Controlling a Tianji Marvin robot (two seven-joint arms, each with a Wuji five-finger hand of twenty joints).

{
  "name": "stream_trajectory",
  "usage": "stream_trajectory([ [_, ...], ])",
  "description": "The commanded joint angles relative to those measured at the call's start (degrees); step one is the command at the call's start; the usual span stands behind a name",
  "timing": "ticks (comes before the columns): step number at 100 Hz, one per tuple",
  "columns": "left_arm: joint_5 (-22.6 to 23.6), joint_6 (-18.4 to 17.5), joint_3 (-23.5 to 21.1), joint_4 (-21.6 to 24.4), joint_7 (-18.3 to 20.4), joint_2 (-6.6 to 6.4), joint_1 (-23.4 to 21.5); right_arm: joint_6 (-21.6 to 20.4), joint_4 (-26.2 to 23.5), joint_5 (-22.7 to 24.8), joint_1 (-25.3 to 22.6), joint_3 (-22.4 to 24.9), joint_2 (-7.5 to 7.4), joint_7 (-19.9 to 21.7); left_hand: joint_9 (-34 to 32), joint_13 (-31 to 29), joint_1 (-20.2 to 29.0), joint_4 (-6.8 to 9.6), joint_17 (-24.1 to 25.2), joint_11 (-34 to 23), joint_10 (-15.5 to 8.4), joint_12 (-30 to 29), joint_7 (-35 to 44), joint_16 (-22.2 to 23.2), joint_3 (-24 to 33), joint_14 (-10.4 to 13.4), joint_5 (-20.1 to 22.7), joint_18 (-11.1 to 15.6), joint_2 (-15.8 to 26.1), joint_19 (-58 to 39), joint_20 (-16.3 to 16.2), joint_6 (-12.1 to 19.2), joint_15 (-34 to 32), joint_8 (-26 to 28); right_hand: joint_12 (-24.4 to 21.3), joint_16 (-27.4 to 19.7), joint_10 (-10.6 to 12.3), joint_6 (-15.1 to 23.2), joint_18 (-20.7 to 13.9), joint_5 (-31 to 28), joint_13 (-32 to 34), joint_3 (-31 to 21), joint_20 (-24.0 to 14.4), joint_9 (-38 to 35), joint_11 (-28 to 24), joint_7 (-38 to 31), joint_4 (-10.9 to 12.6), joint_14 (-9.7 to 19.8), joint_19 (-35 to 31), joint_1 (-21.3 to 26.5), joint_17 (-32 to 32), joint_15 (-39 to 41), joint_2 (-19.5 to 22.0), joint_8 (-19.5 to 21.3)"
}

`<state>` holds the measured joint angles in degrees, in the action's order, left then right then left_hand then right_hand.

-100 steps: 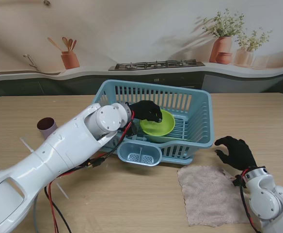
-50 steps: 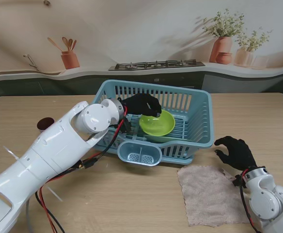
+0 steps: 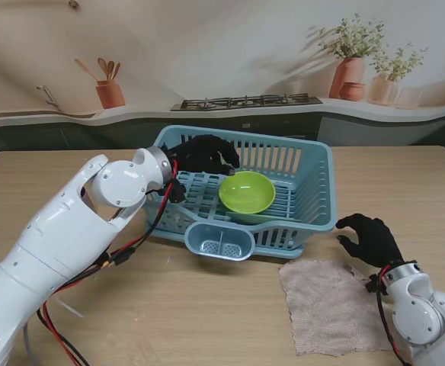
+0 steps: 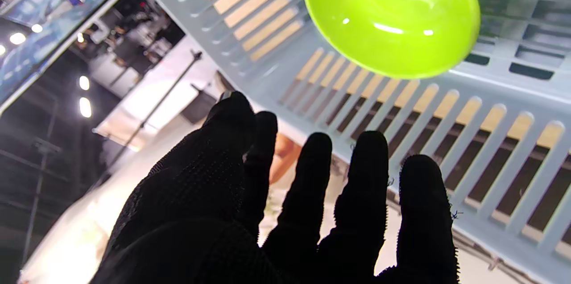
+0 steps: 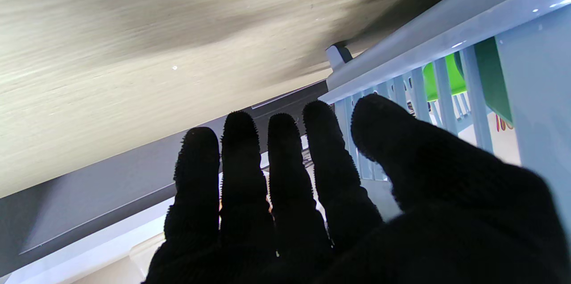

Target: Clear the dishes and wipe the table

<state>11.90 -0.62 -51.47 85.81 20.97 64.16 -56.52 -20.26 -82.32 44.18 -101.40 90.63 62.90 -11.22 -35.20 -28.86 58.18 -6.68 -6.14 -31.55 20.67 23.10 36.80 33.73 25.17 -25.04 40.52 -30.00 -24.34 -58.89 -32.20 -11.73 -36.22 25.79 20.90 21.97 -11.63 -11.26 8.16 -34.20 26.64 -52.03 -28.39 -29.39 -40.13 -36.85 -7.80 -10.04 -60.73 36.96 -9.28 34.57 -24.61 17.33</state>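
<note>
The wooden surface (image 3: pixel 131 305) carries a light blue slatted dish basket (image 3: pixel 314 179) at its middle, with a small cutlery holder (image 3: pixel 219 242) clipped to the basket's side nearest to me. A beige wiping cloth (image 3: pixel 321 305) lies flat on the surface to the right of the basket and nearer to me, apart from it. Inside the basket a lime green bowl (image 3: pixel 247 192) sits on the floor slats, mouth up, toward the right half. The left hand (image 3: pixel 203 155), in a black glove, hovers over the basket's far left part, fingers spread and grasping nothing; it is just beside the bowl without touching it, as the left wrist view shows the bowl (image 4: pixel 392 16) clear of the fingertips (image 4: pixel 370 150). The right hand (image 3: pixel 371 238), also black-gloved, hangs released and empty with its fingers loosely curled, just off the basket's right near corner and at the cloth's far edge
</note>
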Motion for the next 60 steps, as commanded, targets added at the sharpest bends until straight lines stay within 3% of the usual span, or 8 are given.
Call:
stream_trajectory([
  [1, 0.66, -1.14, -1.28, 1.10, 0.89, -1.08, -0.56, -0.33, -0.15, 0.05, -0.07, -0.10, -0.01, 0.85, 1.09, -0.05, 3.13, 1.68, -0.13, -0.80, -1.58, 0.31, 0.81, 0.94, -1.39, -0.39, -1.94, -0.92, 1.61, -2.47, -1.02, 1.64, -0.74, 0.34, -0.57, -0.30, 0.08, -0.20, -0.81, -0.90, -1.65, -1.98, -0.34, 0.20, 0.52, 0.14, 2.01, 0.81, 0.53, -1.78, 0.73, -0.59, -1.96, 0.51],
  [26, 5.70, -6.89, -8.57, 3.78, 2.68, -3.06, -5.35, -0.01, -0.39, -0.29, -0.17, -0.46, -0.03, 1.40, 1.12, -0.07, 3.52, 1.91, -0.26, -0.68, -1.81, 0.26, 0.98, 0.90, -2.76, -0.23, -2.13, -0.98, 2.09, -2.55, -1.14, 1.92, -0.55, 0.17, -0.56, -0.28, 0.00, -0.20, -0.62, -0.90, -1.66, -2.10, -0.34, 0.17, 0.50, 0.10, 1.99, 0.80, 0.45, -1.83, 0.70, -0.55, -2.04, 0.56],
  [60, 11.79, -14.68, -19.24, 5.27, 0.59, -4.19, -12.84, 0.54, -1.13, -0.82, -0.25, -1.15, -0.06, 2.23, 1.06, -0.22, 3.67, 2.26, -0.53, -0.75, -1.47, 0.30, 1.01, 0.97, -3.48, -0.45, -1.95, 0.17, 1.84, -2.36, -1.07, 1.57, -0.72, -0.04, -0.57, -0.28, 0.03, -0.23, -0.64, -0.99, -1.66, -1.95, -0.31, 0.15, 0.55, 0.15, 1.99, 0.82, 0.49, -2.09, 0.76, -0.56, -1.77, 0.58],
])
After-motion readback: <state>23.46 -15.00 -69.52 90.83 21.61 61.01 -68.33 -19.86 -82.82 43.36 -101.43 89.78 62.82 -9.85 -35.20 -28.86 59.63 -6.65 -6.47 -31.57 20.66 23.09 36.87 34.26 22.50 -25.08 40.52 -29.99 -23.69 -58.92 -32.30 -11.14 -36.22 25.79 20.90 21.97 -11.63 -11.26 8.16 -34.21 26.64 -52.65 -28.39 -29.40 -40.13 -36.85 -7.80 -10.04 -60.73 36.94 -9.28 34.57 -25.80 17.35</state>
